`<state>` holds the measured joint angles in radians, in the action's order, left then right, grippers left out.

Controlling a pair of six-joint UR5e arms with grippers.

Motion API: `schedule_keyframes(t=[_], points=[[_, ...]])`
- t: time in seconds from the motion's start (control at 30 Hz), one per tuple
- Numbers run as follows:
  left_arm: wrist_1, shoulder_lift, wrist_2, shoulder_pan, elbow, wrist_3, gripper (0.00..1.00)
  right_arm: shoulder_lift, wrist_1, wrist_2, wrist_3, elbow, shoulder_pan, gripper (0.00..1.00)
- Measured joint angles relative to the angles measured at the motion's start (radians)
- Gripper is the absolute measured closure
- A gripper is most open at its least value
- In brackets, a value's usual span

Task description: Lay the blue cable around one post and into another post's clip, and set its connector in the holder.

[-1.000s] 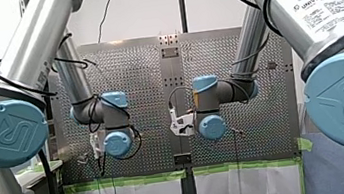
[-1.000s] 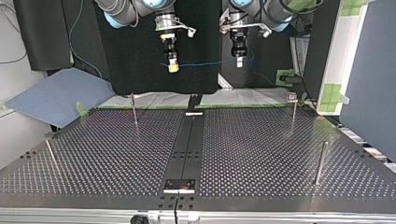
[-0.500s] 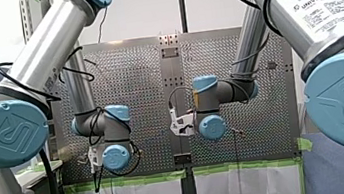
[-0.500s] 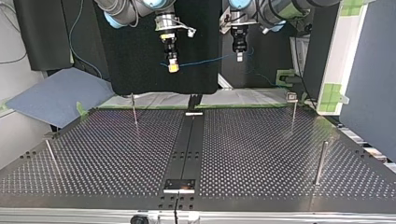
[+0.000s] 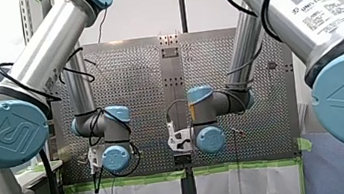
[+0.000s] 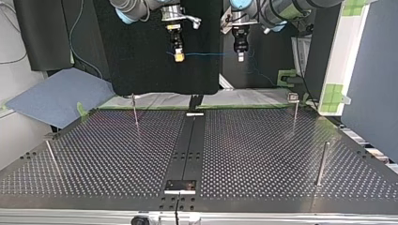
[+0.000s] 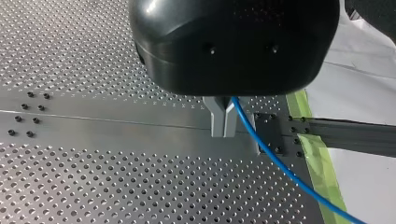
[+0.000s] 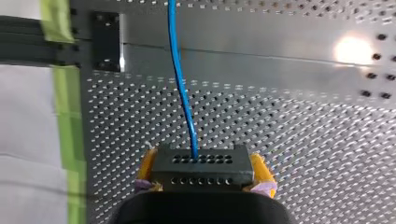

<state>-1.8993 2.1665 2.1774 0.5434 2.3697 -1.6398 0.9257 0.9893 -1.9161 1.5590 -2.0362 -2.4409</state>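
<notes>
High over the far end of the table in the top view, the blue cable [image 6: 206, 54] runs level between my two grippers. My right gripper [image 6: 178, 58], with yellow pads, is shut on the black connector [image 8: 203, 169]; the cable [image 8: 180, 70] leaves its front face. My left gripper [image 6: 240, 57] has its metal fingers [image 7: 218, 119] shut on the cable [image 7: 280, 165] further along, and the rest trails off beside it. Thin posts [image 6: 134, 110] [image 6: 294, 112] and a thicker post [image 6: 321, 164] stand on the perforated table [image 6: 263, 154], well below both grippers.
A dark centre strip [image 6: 190, 150] crosses the table, with a small black plate [image 6: 179, 186] at the end nearest the top view's camera and a pale bracket [image 6: 195, 114] at the other. Another thin post [image 6: 51, 157] leans at the left. Green tape [image 5: 135, 180] edges the table.
My left gripper came down first with the cable. My right gripper then came down and shifted toward the top view's right, so the cable now hangs level between them.
</notes>
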Motion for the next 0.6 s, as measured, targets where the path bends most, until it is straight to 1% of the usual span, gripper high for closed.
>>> schedule_keyframes(t=[0.1, 0.27, 0.33, 0.47, 0.53, 0.6], points=[[0.0, 0.0, 0.0, 0.0, 0.0, 0.0, 1.0, -0.005, -0.001, -0.027, 0.018, 0.0, -0.004, 1.0], [0.0, 0.0, 0.0, 0.0, 0.0, 0.0, 1.0, -0.007, -0.001, -0.063, 0.025, 0.0, -0.005, 1.0], [0.0, 0.0, 0.0, 0.0, 0.0, 0.0, 1.0, -0.007, -0.001, -0.07, 0.026, 0.0, -0.005, 1.0], [0.002, -0.002, 0.003, 0.002, 0.001, -0.003, 1.0, -0.008, -0.001, -0.074, 0.026, 0.0, -0.005, 1.0], [0.006, -0.012, 0.012, 0.012, 0.0, -0.012, 1.0, -0.009, 0.0, -0.077, 0.026, 0.004, 0.001, 1.0], [0.001, -0.024, 0.024, 0.024, -0.004, -0.024, 1.0, -0.003, -0.005, -0.083, 0.032, 0.014, 0.01, 1.0]])
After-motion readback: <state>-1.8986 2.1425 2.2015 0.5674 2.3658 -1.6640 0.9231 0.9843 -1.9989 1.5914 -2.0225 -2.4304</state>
